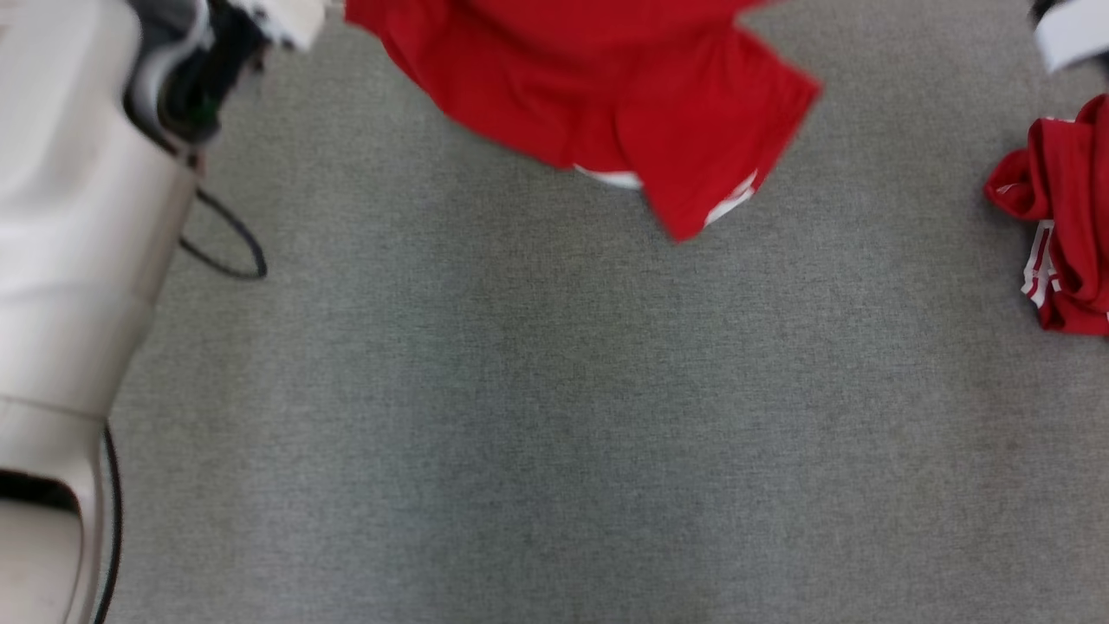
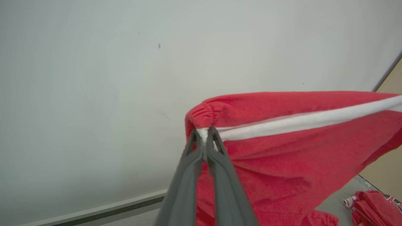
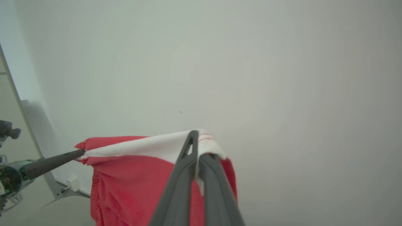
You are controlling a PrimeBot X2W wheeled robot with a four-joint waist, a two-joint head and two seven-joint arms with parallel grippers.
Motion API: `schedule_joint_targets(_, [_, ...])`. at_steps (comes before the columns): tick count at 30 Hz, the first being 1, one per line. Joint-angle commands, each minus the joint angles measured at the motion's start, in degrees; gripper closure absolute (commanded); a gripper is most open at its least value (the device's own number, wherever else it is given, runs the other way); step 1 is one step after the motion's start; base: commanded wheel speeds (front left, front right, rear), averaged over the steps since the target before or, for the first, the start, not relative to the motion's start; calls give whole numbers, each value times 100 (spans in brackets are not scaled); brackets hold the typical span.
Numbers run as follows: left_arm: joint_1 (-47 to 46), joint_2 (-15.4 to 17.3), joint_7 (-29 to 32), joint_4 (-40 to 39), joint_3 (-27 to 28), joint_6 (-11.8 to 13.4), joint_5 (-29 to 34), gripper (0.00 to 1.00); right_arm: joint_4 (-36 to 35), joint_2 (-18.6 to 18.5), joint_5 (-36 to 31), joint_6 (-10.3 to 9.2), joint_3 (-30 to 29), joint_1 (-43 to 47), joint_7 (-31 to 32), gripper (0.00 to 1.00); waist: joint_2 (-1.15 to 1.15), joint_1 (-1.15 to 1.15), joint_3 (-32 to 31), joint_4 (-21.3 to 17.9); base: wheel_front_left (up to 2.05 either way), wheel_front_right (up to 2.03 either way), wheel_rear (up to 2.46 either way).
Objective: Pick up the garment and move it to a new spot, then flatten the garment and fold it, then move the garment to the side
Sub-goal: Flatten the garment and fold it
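item: garment [image 1: 606, 95], red with a white stripe, is hanging clear of the floor at the top centre of the head view, its lower edge blurred. left gripper [image 2: 204, 134], lower centre of the left wrist view, is clamping its fingers together on the white stripe just beside the gathered waistband. right gripper [image 3: 201, 146], lower centre of the right wrist view, is pinching a white-edged corner of the same cloth, so the top edge is stretching between the two. pale forearm [image 1: 78, 217] is occupying the left edge of the head view, with a dark cable [image 1: 230, 247] looping beside it. second red bundle [image 1: 1061, 225] is lying crumpled at the right edge, well apart from the held piece. grey carpet [image 1: 554, 416] is lying open across the middle and bottom of the frame. step judged in hand: carrying the lifted piece to a new spot. next move is likely calling for lowering both grips together, level and apart, so the cloth is landing spread on the open carpet, away from the bundle.
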Motion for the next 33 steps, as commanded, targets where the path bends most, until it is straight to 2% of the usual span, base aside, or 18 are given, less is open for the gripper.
schedule_joint_targets(1, [-242,-42,-36,111,51,9,-145,100,83,-62,-61,-12,0,-312,-53,100,0,-2,81,-16,0,0,0])
schedule_joint_targets(8, [-1235,-233,-165,680,-45,10,-516,100,425,-186,-212,-13,-74,-1501,-100,100,0,-2,214,61,0,0,0])
schedule_joint_targets(14, [-1490,-283,-261,960,-302,11,-731,100,495,-199,-224,-13,25,-1914,-94,100,0,-2,203,52,0,0,0])
schedule_joint_targets(20, [-698,-243,-213,706,-640,7,-1374,100,319,-364,-101,-13,801,-1180,-91,100,0,-2,-116,16,0,0,0])
schedule_joint_targets(26, [432,283,116,130,-1475,9,-1702,100,-256,-747,333,-13,1677,-79,-51,100,0,-2,-622,-87,0,0,0])
schedule_joint_targets(27, [432,283,116,130,-1475,9,-1702,100,-256,-747,333,-13,1677,-79,-51,100,0,-2,-622,-87,0,0,0])
schedule_joint_targets(33, [1430,787,571,-543,-2082,8,-2177,100,-912,-1245,728,-13,2296,853,249,100,0,-2,-1284,-87,0,0,0])
